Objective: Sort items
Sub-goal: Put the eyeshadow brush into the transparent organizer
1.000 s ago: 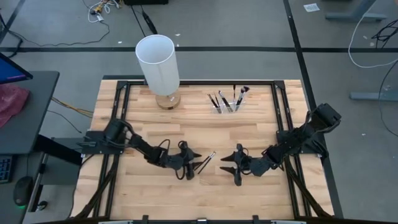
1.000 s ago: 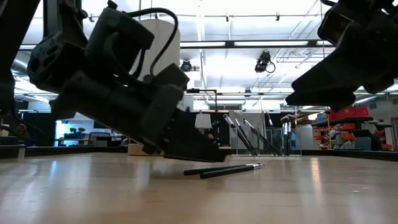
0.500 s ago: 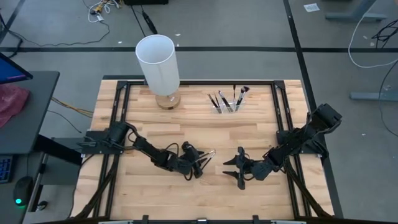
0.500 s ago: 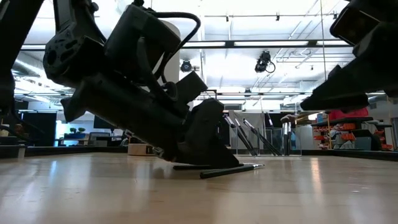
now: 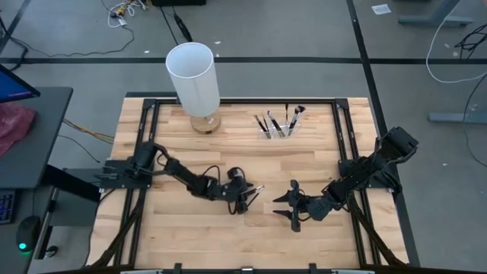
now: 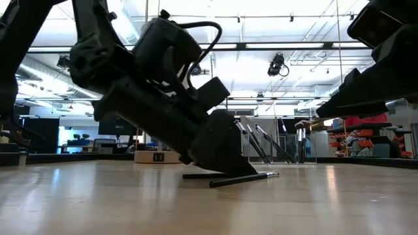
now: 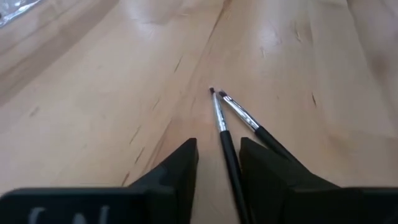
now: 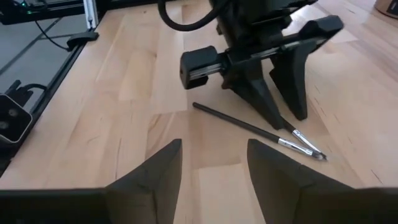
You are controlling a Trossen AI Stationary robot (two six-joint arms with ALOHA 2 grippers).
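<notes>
Two thin dark brushes with silver ferrules [image 7: 239, 115] lie side by side on the wooden table, near its middle [image 5: 257, 189]. My left gripper [image 5: 245, 199] reaches down to them from the table's left, slanting, its fingertips low at the tabletop [image 6: 228, 166]. It is open, and one brush's handle [image 7: 229, 162] runs between its fingers [image 7: 219, 144]. The second brush [image 7: 264, 134] passes under or beside one finger. My right gripper [image 5: 288, 207] hovers open above the table to the right of the brushes, with nothing between its fingers [image 8: 214, 168]. My left gripper's fingers [image 7: 186, 158] stand on either side of one brush's handle with a gap showing. Whether they touch it or the second brush, I cannot tell.
A tall white cylinder [image 5: 194, 80] stands at the far left. A small clear holder with several brushes [image 5: 278, 125] stands at the far middle. Black frame rails [image 5: 148, 144] run along the table's left and right sides. Bare wood lies near the front edge.
My left gripper has gone toward the table's right and a little down, tipping as it went, until its fingers came over the two brushes. The brushes have stayed where they lay. My right gripper has turned a little at the wrist.
</notes>
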